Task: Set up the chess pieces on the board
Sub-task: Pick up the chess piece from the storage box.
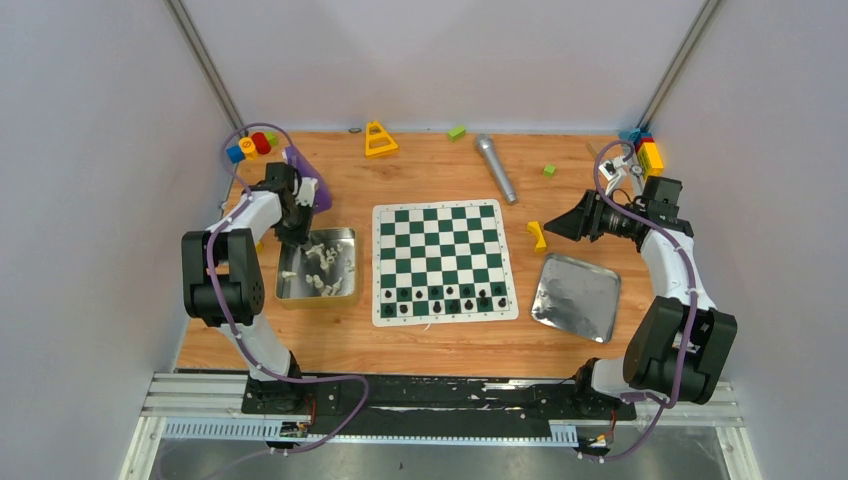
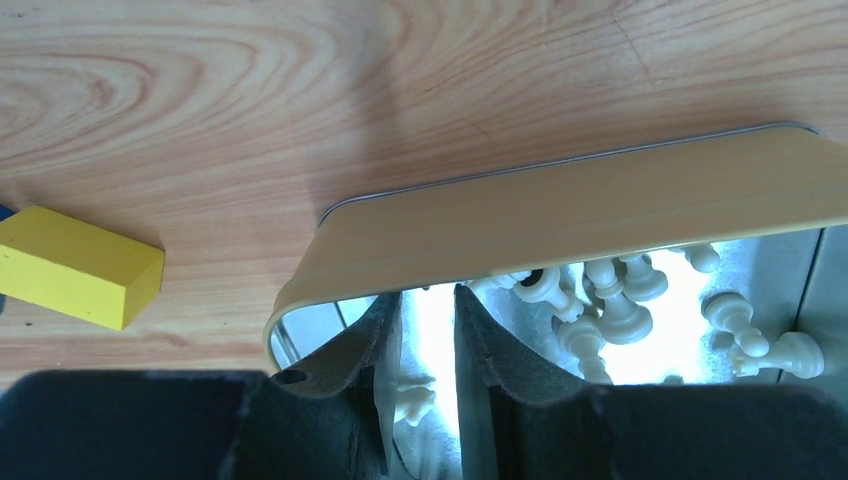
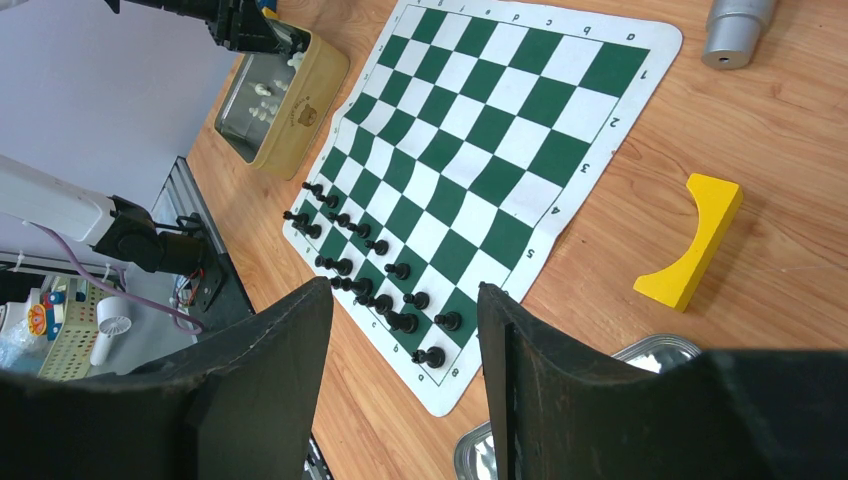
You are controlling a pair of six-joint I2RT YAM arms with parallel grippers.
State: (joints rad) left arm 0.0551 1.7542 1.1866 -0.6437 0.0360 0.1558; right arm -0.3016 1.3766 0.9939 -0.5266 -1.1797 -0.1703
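Left gripper: down inside the open tin to the left of the board, jaws narrowly apart. One cream piece sits low in the gap against one finger, and nothing is pinched that you can see. White pieces: heaped on their sides in that tin, several touching. To pick well, centre the jaws on a single piece's stem, clear of the tin wall and of its neighbours. Close gently, lift straight up and check that only one comes away. A piece taken lying flat will likely need righting before you set it down. Board: flat at table centre, far rows bare, which is where the white set belongs by the look of it. Black pieces: upright on the two rows nearest the arm bases. Yellow arch block: just off the board's right edge. Metal tray: right of the board. Right gripper: hovering beyond the tray, jaws wide, holding nothing; you would do best to leave it parked out of the left arm's path. Writing: file letters and rank digits in the board's white border, with a, b, c, d and 2, 3, 5 legible from the right wrist. A dark emblem on the tin's side is too small to read.
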